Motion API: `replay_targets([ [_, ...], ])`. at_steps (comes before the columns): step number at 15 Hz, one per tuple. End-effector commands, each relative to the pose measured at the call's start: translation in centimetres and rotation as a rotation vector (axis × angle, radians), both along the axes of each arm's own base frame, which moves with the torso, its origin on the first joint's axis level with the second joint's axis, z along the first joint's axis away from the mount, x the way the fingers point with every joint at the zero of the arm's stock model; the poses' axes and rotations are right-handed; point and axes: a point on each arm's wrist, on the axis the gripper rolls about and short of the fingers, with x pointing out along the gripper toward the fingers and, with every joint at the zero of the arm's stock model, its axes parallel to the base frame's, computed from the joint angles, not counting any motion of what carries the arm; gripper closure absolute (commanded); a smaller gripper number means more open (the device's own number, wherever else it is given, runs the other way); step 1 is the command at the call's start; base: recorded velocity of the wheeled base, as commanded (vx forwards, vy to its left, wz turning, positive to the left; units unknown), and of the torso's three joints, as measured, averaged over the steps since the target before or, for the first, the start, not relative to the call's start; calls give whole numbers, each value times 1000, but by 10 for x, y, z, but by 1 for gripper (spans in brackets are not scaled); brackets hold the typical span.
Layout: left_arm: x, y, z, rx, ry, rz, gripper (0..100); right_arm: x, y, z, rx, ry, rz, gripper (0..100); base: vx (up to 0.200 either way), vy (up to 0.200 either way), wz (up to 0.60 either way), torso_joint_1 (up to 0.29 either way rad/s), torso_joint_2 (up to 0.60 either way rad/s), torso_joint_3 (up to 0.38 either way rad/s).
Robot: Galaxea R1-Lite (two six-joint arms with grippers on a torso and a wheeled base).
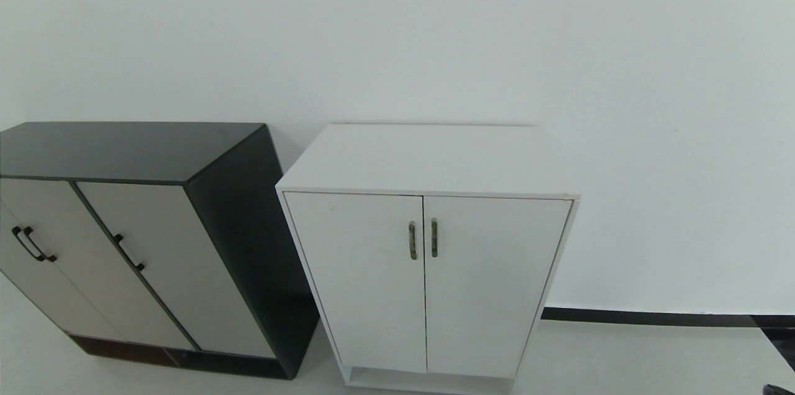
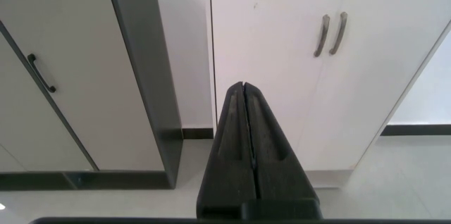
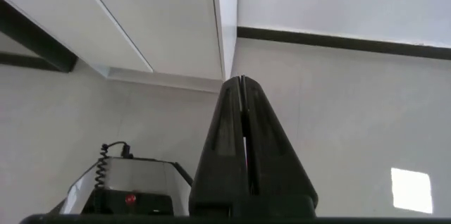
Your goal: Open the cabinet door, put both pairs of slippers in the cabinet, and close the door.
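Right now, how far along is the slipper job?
The white cabinet stands closed. The left gripper and right gripper are shut and empty, away from its handles. Closed, it hides whether slippers are inside, so I cannot tell start from finish.

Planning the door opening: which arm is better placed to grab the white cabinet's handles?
Probably the left. The left gripper, shut, faces the white cabinet front with both handles ahead; the right gripper, also shut, points low at the cabinet's bottom corner and floor.
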Motion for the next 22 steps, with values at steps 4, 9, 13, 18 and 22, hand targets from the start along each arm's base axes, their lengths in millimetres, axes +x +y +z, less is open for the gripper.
replay_targets([
  [4,0,0,0,0,-1,0,100,-61,-9,-20,45,-297,-48,100,0,0,0,0,0,0],
  [9,0,0,0,4,-1,-2,100,-60,-10,-18,-85,-335,-76,100,0,0,0,0,0,0],
  [13,0,0,0,4,1,0,100,-61,-6,-24,-37,-287,98,100,0,0,0,0,0,0],
  [18,0,0,0,6,-1,-2,100,-63,-6,-24,-24,-306,-71,100,0,0,0,0,0,0],
  [22,0,0,0,3,-1,0,100,-68,-6,-26,-18,-375,-86,100,0,0,0,0,0,0],
])
